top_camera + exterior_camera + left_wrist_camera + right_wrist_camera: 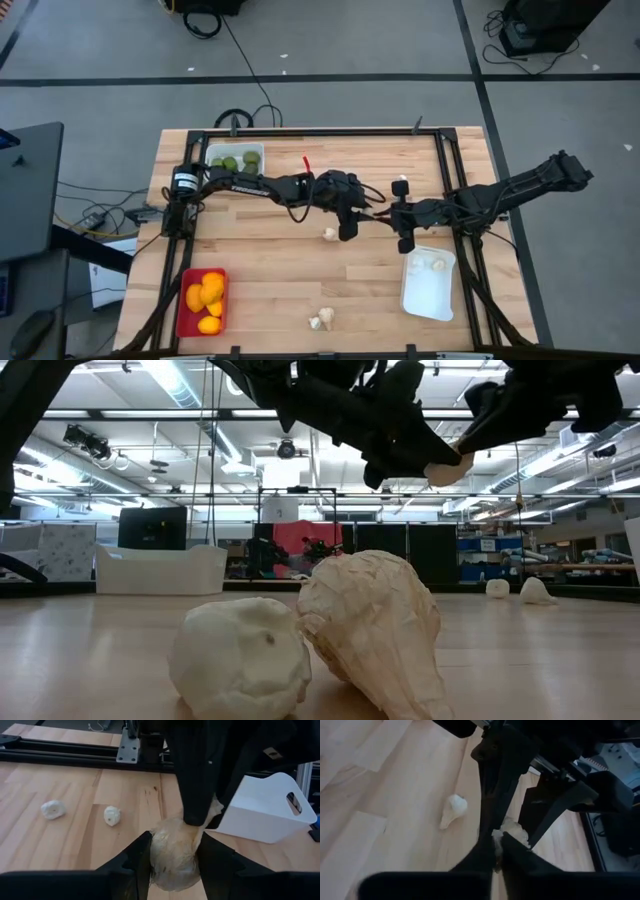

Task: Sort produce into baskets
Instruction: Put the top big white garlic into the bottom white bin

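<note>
A whitish garlic-like piece (172, 852) is held in the air between both grippers over the middle of the table; it also shows in the low view (445, 468). My left gripper (174, 851) reaches in from the table's left and is shut on its round body. My right gripper (499, 846) reaches in from the right and is shut on its pointed end. In the high view the arms hide the piece. Another garlic piece (330, 233) lies on the table just by the left gripper. My left gripper pinches the garlic piece's round body (159, 851) between its two fingers, one on each side. The fingers come level from the table's left. The piece is lifted clear of the table. My right gripper pinches the piece's narrow pointed end (209, 814) between its fingertips (194, 805), coming from the table's right. In its own wrist view the piece (514, 831) shows just past the fingertips, beside the left gripper's fingers.
A white tray (262, 150) with green fruits stands at the far left. A red tray (184, 300) with yellow-orange fruits stands at the near left. A white tray (428, 300) with garlic stands at the near right. Loose garlic lies at the near edge (321, 319) and beside the left gripper.
</note>
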